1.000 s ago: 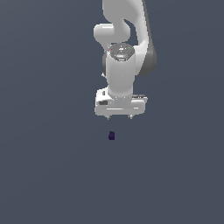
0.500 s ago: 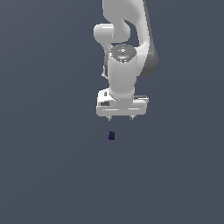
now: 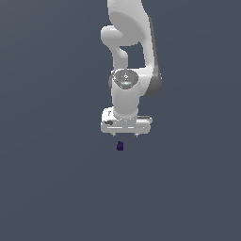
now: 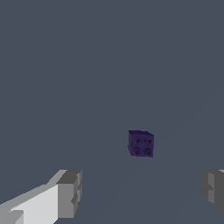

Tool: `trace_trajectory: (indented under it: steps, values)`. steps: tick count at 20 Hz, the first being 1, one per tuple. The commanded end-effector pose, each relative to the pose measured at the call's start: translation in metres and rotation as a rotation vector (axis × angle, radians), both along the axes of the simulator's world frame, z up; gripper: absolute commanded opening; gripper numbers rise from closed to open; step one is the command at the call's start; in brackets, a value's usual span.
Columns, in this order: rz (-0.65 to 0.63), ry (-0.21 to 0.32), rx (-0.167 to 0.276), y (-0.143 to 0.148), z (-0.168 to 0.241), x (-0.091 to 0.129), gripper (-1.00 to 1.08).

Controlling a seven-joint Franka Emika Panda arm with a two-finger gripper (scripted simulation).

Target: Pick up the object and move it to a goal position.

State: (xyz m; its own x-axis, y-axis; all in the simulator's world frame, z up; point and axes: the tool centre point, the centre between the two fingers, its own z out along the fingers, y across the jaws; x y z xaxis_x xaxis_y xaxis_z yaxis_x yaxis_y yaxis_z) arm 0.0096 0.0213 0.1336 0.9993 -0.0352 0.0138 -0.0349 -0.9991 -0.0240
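Observation:
The object (image 3: 120, 146) is a tiny dark purple block on the grey floor, just below the white gripper in the exterior view. In the wrist view the object (image 4: 141, 143) shows four round studs on its top face. My gripper (image 3: 126, 135) hangs a little above it, slightly toward the exterior view's right of it. It is open and empty, with its grey fingertips (image 4: 70, 193) spread wide apart. The block lies ahead of the gap between the fingers, not between them.
A plain dark grey floor (image 3: 56, 188) surrounds the block. The white arm (image 3: 127, 56) rises above the gripper to the frame's upper edge.
The gripper has come lower, closing the gap to the block. The block has not moved.

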Motion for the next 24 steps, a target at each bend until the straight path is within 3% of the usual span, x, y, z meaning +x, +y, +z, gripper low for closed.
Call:
trace_trajectory:
  steps: [1,24]
  values:
    - [-0.018,0.006,-0.007,-0.007,-0.021,0.0,1.0]
    - [-0.053,0.016,-0.023,-0.022,-0.098,-0.003,1.0]
